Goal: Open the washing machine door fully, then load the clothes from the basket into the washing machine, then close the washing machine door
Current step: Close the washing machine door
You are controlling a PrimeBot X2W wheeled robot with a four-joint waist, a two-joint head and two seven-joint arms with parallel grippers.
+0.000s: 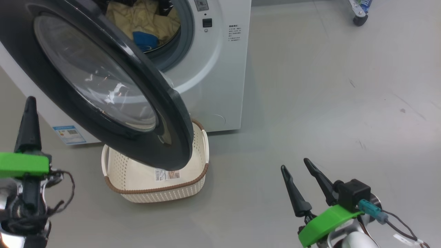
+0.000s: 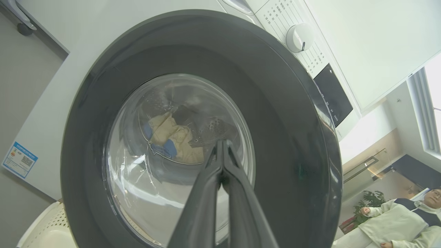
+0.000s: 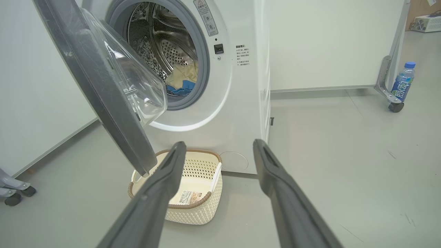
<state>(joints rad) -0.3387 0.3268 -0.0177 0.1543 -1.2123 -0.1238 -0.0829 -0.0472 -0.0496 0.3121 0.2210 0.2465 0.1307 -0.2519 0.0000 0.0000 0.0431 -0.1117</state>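
Lying inside the steel drum at the top of the head view, the clothes [image 1: 144, 20] form a pale yellow heap with a blue patch, so the loading looks done. Below them, at lower centre, the basket [image 1: 155, 194] sits on the grey floor against the front of the washing machine [image 1: 220, 69]. Its bare bottom and label are visible, and no garment can be seen in the part that shows. The washing machine door [image 1: 103, 86] fills the upper left of that view. It stands at an angle away from the opening, with its lower edge above the basket's rim. Closing it appears to be the one step left.

In the left wrist view the left gripper [image 2: 222, 143] points at the middle of the door's glass with its fingers pressed together and nothing between them. They do not touch the glass. The right gripper [image 1: 294, 164] hangs at the lower right of the head view, fingers spread and empty, well apart from the door.

A water bottle [image 3: 402, 81] stands at the far right of the right wrist view.
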